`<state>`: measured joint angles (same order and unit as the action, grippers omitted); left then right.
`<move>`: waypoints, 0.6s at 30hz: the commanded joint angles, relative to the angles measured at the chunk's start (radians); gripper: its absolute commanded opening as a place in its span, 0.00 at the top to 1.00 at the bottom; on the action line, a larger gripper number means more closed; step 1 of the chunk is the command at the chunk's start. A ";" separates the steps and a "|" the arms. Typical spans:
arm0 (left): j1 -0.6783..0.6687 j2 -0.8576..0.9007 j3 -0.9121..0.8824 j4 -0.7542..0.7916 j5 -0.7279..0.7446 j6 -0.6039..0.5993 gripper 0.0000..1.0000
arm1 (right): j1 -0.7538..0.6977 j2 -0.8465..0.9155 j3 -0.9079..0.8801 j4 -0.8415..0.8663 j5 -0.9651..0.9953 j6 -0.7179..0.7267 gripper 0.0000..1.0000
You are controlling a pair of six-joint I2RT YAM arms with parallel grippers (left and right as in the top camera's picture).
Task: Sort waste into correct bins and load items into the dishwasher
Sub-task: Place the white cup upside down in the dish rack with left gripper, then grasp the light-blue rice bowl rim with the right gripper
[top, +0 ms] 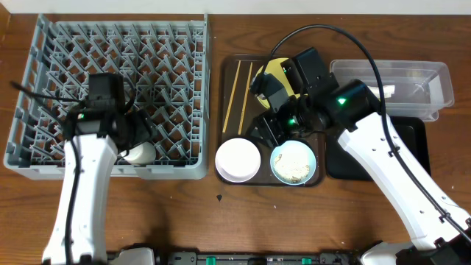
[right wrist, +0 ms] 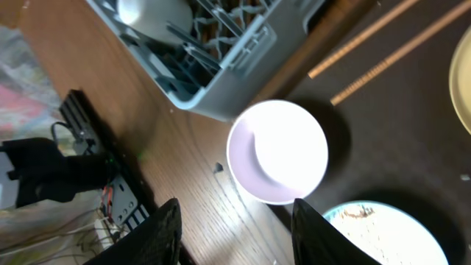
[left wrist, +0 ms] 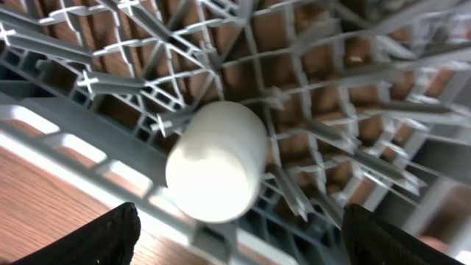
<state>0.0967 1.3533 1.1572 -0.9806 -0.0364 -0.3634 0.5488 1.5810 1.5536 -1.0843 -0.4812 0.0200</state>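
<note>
My left fingers (left wrist: 110, 239) show as two black tips at the bottom corners of the left wrist view. My left gripper (left wrist: 239, 224) is spread wide and grips nothing. The small white cup (left wrist: 217, 162) lies just beyond the tips on its side, inside the grey rack (left wrist: 346, 81) by the front rim. Its long axis slants from lower left to upper right, with a round end turned toward the camera. I cannot tell whether that end is the mouth or the base. My right gripper (right wrist: 235, 213) is partly open and empty. It hangs over the white bowl (right wrist: 278, 151) on the brown tray (top: 229, 118). The blue bowl (right wrist: 383, 232) holds crumbs (top: 294, 163) just beside it. The chopsticks (top: 239, 96) lie parallel, pointing front to back.
</note>
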 commanded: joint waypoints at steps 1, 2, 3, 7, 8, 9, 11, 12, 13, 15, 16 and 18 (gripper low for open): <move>0.005 -0.126 0.050 -0.019 0.150 0.058 0.13 | 0.008 -0.010 0.001 -0.045 0.146 0.129 0.55; 0.005 -0.148 0.053 -0.019 0.191 0.082 0.14 | 0.008 -0.010 0.001 -0.058 0.171 0.154 0.55; 0.005 -0.177 0.056 -0.019 0.241 0.106 0.14 | 0.009 -0.010 0.001 -0.084 0.213 0.199 0.55; 0.002 -0.298 0.057 -0.033 0.400 0.177 0.14 | 0.032 -0.008 -0.027 -0.172 0.325 0.290 0.56; 0.002 -0.330 0.057 -0.038 0.423 0.187 0.14 | 0.044 -0.008 -0.045 -0.177 0.341 0.306 0.56; 0.002 -0.356 0.057 -0.044 0.434 0.189 0.13 | 0.057 -0.008 -0.070 -0.173 0.355 0.320 0.56; 0.002 -0.402 0.057 -0.056 0.441 0.192 0.13 | 0.087 -0.008 -0.139 -0.139 0.383 0.351 0.56; 0.002 -0.423 0.057 -0.064 0.441 0.192 0.13 | 0.100 -0.008 -0.175 -0.109 0.386 0.350 0.56; 0.002 -0.442 0.057 -0.071 0.441 0.192 0.13 | 0.112 -0.008 -0.215 -0.074 0.389 0.350 0.56; 0.002 -0.483 0.057 -0.087 0.441 0.191 0.08 | 0.140 -0.008 -0.344 0.056 0.417 0.382 0.59; 0.002 -0.492 0.057 -0.090 0.440 0.191 0.07 | 0.147 -0.008 -0.393 0.113 0.433 0.402 0.61; 0.002 -0.501 0.057 -0.092 0.440 0.191 0.06 | 0.148 -0.007 -0.460 0.193 0.460 0.426 0.65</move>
<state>0.0967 0.8692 1.1934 -1.0679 0.3775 -0.1932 0.6861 1.5787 1.1954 -0.9672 -0.1017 0.3668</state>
